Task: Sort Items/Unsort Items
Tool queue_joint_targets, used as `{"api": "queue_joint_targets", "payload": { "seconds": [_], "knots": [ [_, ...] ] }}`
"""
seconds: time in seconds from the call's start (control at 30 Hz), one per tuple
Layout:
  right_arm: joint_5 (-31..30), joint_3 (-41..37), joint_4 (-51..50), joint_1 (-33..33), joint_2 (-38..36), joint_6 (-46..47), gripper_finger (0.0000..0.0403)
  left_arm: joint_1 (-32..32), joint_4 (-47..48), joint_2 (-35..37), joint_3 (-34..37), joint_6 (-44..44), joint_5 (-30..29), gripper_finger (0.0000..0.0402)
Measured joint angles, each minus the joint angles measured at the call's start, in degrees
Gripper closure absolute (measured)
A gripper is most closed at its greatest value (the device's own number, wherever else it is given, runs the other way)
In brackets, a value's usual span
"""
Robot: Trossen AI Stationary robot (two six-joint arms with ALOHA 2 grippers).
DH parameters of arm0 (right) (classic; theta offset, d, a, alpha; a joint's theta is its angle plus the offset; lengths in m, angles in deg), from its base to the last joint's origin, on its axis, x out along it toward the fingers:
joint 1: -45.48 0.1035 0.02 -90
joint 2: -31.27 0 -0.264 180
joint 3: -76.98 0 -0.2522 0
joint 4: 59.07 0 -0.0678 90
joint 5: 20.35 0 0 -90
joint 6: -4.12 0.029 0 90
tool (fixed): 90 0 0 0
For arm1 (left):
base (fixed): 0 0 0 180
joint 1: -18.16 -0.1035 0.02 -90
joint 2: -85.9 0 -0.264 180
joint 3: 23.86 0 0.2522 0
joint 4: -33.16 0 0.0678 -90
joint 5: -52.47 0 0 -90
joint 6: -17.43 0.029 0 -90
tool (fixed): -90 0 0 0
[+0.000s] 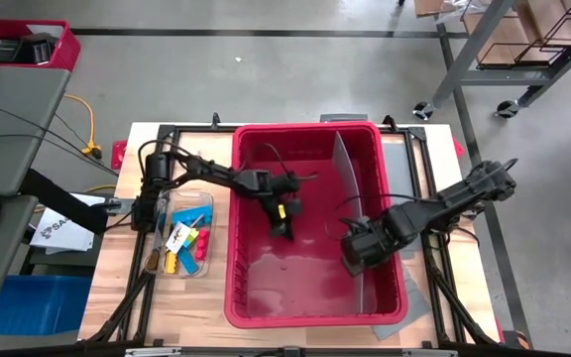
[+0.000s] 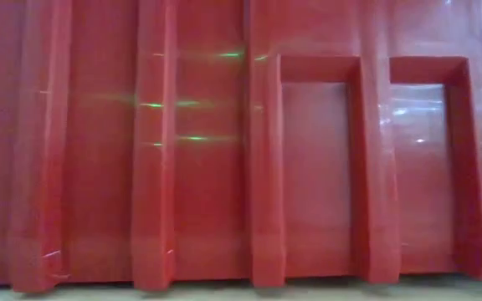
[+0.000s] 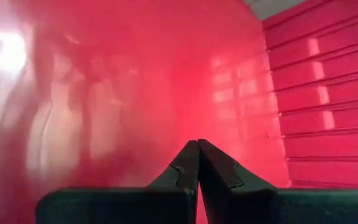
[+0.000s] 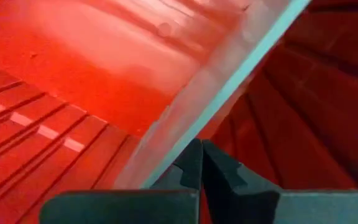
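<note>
Hovering both pinched-shut, empty claws (image 1: 284, 226) (image 1: 353, 260) inside the bin (image 1: 266, 307), because the items (image 1: 184, 241) wait outside on the bench (image 1: 181, 307).

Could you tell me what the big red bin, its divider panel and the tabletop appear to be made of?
The red bin looks like glossy moulded plastic: ribbed walls with bright reflections. The divider seems a thin, translucent, clear-to-grey plastic sheet, since red shows through it. The tabletop looks like pale matte wood, with faint plank lines.

Big glossy red ribbed plastic bin (image 1: 256, 297), pale grey translucent divider panel (image 1: 343, 169), yellow, blue, red small blocky pieces (image 1: 188, 241), light wooden tabletop (image 1: 181, 307).
</note>
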Motion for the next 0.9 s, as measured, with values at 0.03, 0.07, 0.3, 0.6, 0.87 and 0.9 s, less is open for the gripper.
{"api": "queue_joint_targets", "payload": {
  "seconds": [0.03,0.07,0.3,0.6,0.87,0.9],
  "knots": [
    [0.0,0.0,0.8,0.2,0.1,0.6,0.0403,0.4,-1.2,0.0,0.5,-0.7,0.0,0.0401],
    [0.0,0.1,1.6,0.5,0.1,1.4,0.0403,0.7,-2.7,0.0,0.8,-1.4,0.0,0.0401],
    [-0.6,0.1,4.3,1.3,-0.5,4.1,0.0403,1.1,-6.9,0.0,1.0,-2.9,0.0,0.0401],
    [0.9,-0.1,1.4,2.6,0.0,5.9,0.0403,1.0,-6.9,-0.3,1.0,-3.9,-0.1,0.0401],
    [1.1,0.3,3.0,4.8,2.5,3.6,0.0403,1.6,-5.7,-3.0,0.7,-3.9,0.3,0.0401],
    [0.9,0.3,2.8,5.2,3.0,3.6,0.0403,2.2,-5.7,-3.1,0.7,-3.5,0.0,0.0401]
  ]
}}
